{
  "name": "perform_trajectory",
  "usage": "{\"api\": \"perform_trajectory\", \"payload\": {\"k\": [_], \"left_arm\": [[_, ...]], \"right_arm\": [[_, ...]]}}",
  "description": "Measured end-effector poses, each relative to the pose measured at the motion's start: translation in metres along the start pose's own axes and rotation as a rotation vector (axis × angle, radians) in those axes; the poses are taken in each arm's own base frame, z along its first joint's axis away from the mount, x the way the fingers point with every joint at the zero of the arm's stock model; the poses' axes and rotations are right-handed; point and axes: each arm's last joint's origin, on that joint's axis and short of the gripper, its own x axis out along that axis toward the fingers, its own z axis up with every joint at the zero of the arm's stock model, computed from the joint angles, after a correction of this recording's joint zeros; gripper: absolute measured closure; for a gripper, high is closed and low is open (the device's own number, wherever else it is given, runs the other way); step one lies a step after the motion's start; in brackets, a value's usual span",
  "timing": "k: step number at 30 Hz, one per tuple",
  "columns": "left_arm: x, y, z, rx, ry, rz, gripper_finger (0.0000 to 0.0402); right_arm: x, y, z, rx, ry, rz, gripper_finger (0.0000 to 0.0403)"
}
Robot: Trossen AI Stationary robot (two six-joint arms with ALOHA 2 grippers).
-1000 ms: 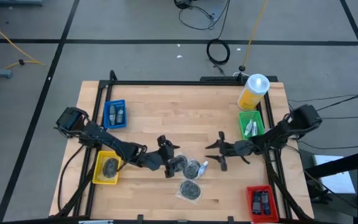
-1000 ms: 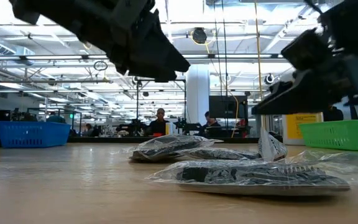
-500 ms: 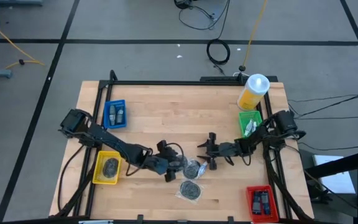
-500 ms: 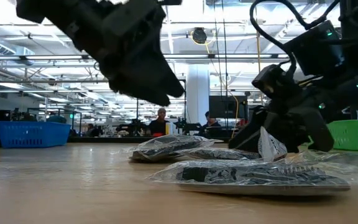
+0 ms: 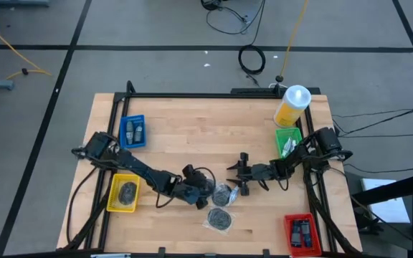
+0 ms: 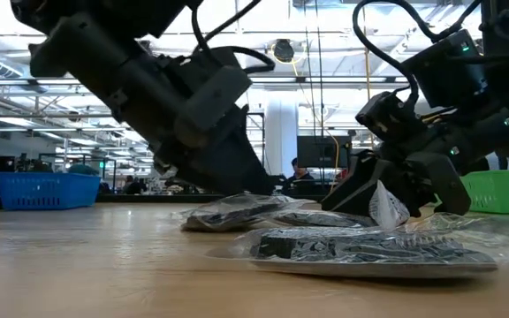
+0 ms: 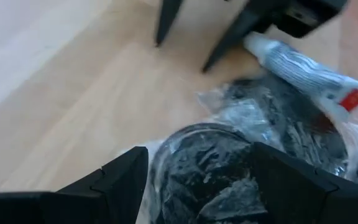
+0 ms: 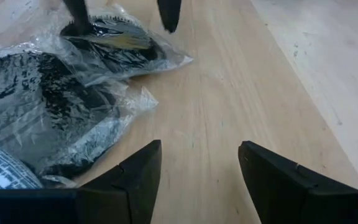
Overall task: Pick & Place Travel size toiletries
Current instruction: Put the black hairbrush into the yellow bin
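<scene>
Grey-white toiletry tube (image 7: 303, 70) is lying at counter (image 5: 192, 122) centre on bagged bundles (image 5: 214, 193); right tool (image 5: 239, 173), part open, is holding still, low at 3 o'clock; left tool (image 5: 201, 185), wide, is straddling a bundle.

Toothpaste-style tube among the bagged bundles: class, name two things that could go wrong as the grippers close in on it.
1. The tube lies against the clear bags of dark bundles, so the open right gripper may pinch plastic along with it.
2. The open left gripper straddles one bundle, not a toiletry; closing would likely lift the wrong item.
3. Both grippers crowd the same pile and could collide.
</scene>
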Motion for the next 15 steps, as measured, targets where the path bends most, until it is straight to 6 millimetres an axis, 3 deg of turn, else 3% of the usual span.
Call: {"api": "perform_trajectory", "payload": {"k": [5, 10, 15], "left_arm": [[-0.016, 0.005, 0.009, -0.208, 0.016, 0.059, 0.0119], [-0.021, 0.012, -0.004, -0.374, 0.131, 0.133, 0.0125], [-0.014, 0.009, -0.011, -0.401, 0.172, 0.104, 0.0193]], "right_arm": [[0.0, 0.0, -0.001, 0.03, 0.008, 0.0, 0.0197], [0.0, 0.0, -0.001, 0.049, 0.013, 0.023, 0.02], [0.0, 0.0, -0.001, 0.05, 0.013, 0.023, 0.02]]}}
